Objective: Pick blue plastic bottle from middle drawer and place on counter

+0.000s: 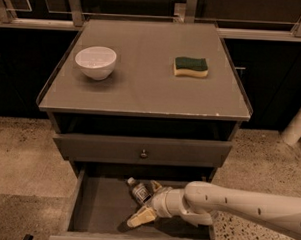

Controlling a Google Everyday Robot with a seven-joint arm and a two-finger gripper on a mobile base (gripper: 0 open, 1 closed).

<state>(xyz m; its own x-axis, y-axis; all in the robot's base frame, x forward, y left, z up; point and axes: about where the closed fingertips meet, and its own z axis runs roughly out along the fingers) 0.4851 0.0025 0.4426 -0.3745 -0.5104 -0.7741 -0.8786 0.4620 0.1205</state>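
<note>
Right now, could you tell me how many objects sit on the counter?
2: a white bowl on the left of the counter, a sponge on the right. The gripper is open in the middle drawer by the blue plastic bottle.

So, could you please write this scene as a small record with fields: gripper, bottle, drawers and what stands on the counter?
gripper: gripper of the white arm, low inside the open drawer, jaws spread
bottle: small clear bluish plastic bottle with white cap, lying on the drawer floor beside the jaws, not lifted
drawer: wide shallow grey middle drawer, pulled out
counter: flat grey-beige counter top, carrying a white round bowl at left and a green-and-yellow sponge at right
upper drawer: grey drawer front with round knob, shut
</note>
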